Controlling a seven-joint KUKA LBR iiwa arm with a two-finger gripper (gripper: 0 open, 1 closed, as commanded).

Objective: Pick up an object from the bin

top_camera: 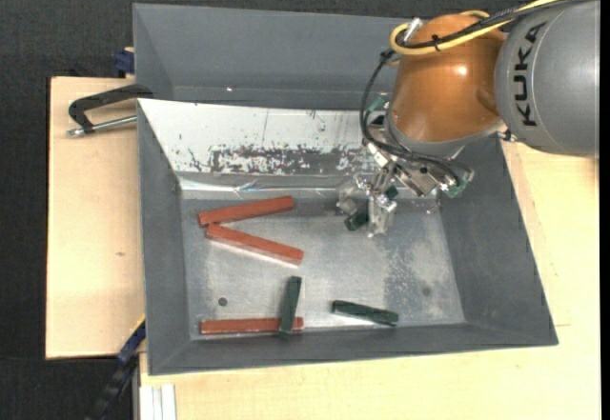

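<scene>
Bin (157, 247): grey metal.
Gripper (372, 211): low over the floor, right of centre, near the back wall.
Grip state: cannot tell whether clenched or released.
Nearest thing: small dark green piece (355, 221) at the gripper's tip; contact unclear.
Other stock: red bars (246, 211) and dark green bars (365, 313), left and front, two overlapping.
Progress: probably early; nothing lifted clear, so securing and raising remain.

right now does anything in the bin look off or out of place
Nothing looks spilled or broken. One oddity: a dark green bar lies tilted across the right end of the red bar by the near wall, so the two overlap. The bin's back wall is speckled with dark scuff marks.
</scene>
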